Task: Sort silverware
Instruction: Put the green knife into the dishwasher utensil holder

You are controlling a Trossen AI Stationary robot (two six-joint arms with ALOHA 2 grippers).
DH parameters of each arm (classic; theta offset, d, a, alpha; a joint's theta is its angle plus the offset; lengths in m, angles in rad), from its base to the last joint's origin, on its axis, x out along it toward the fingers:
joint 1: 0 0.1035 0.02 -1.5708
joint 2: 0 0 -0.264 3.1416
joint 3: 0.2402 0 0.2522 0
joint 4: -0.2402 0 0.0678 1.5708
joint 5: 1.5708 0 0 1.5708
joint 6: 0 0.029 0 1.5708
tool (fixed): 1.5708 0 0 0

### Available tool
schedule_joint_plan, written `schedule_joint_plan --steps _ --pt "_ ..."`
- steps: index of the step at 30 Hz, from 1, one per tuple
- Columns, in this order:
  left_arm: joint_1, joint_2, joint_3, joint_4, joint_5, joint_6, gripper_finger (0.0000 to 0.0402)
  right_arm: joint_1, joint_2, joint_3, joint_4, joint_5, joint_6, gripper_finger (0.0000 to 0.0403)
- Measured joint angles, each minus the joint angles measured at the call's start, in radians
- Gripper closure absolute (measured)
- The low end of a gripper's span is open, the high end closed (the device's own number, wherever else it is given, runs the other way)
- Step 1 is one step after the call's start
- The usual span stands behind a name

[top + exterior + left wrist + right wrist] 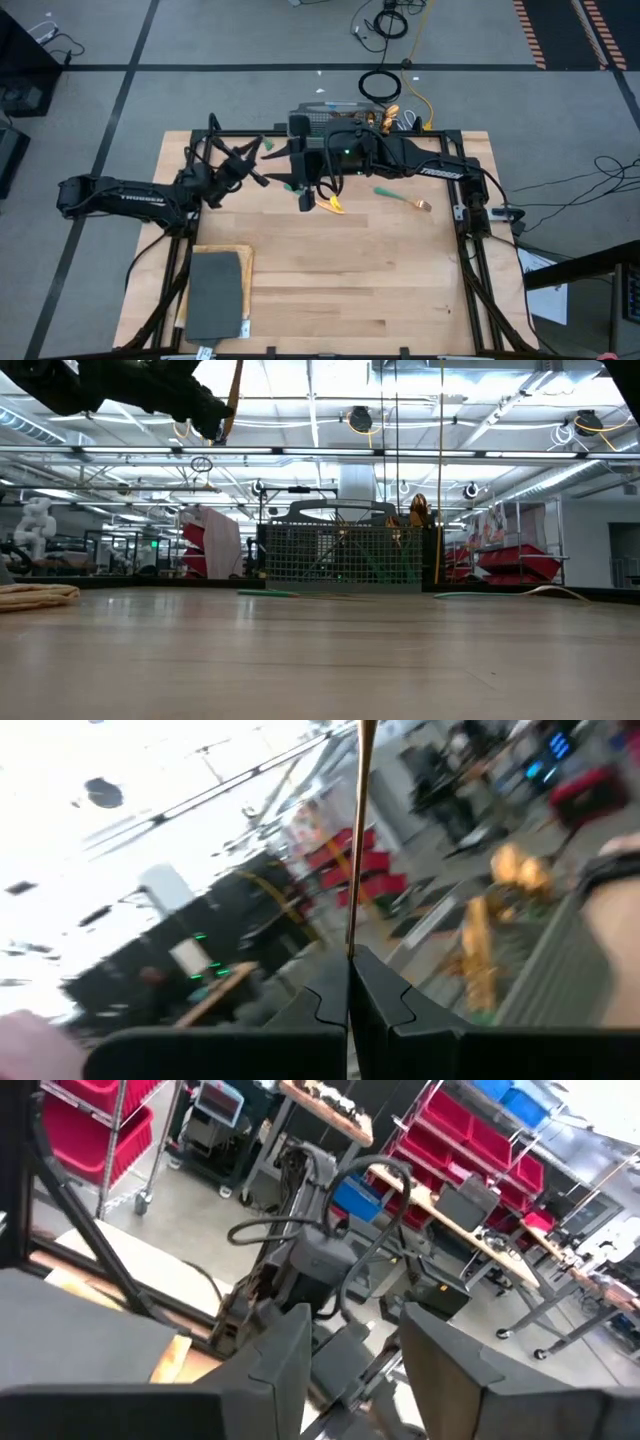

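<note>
Gripping a thin gold piece of silverware (358, 840) between shut fingers, the left gripper (350, 988) hangs above the table just left of the mesh caddy (345, 555). Beside that caddy, the right gripper (352, 1342) stands with its fingers parted and nothing between them. Gold-headed pieces (418, 510) stand upright in the caddy's right end. Near the caddy on the wooden table (350, 280), a teal-handled fork (400, 197) lies flat, along with another gold piece (334, 206).

A grey mesh caddy (345, 553) stands at the bench's (320, 660) far edge — gold heads poke above it; a teal-handled piece (268, 593) lies just in front.
</note>
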Motion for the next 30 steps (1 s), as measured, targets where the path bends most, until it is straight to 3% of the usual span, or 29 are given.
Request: schedule_joint_plan --steps 6,13,26,30 --pt "0.003 0.000 0.000 0.065 -0.097 0.187 0.0402 0.022 -0.037 -0.001 -0.047 0.035 0.017 0.0250" --pt "0.039 0.061 0.047 0.117 -0.171 0.424 0.0402 0.037 -0.080 -0.001 -0.192 0.373 0.022 0.0253" --pt "0.209 0.426 0.284 0.145 -0.289 0.813 0.0401 0.083 -0.179 -0.001 -0.417 0.836 0.086 0.0253" --pt "0.235 0.529 0.334 0.144 -0.290 0.927 0.0401 0.117 -0.233 0.000 -0.474 0.876 0.129 0.0254"
